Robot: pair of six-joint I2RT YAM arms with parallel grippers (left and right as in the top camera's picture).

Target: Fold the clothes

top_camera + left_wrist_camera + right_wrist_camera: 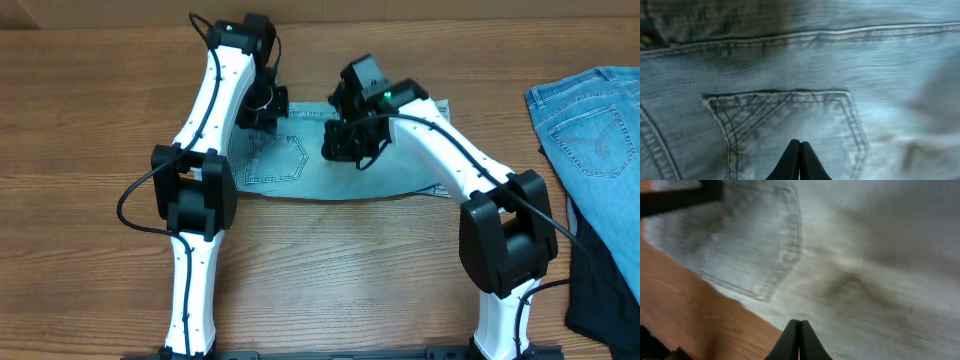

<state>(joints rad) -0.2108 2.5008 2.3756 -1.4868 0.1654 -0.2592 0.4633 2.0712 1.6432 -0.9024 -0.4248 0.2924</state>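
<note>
Shorts [300, 165] of pale blue denim lie flat at the middle of the wooden table [350, 270], toward its far edge, a stitched back pocket [275, 155] facing up. Medium-blue jeans [595, 110] lie at the table's right edge, well apart from the shorts, with a dark garment [605, 290] beside them. Left gripper [799, 150] sits low over the shorts at the pocket's far edge, fingers closed together, no cloth visibly pinched. Right gripper [798, 330] is over the lower edge of the shorts beside bare wood, fingers likewise pressed together; that view is blurred
</note>
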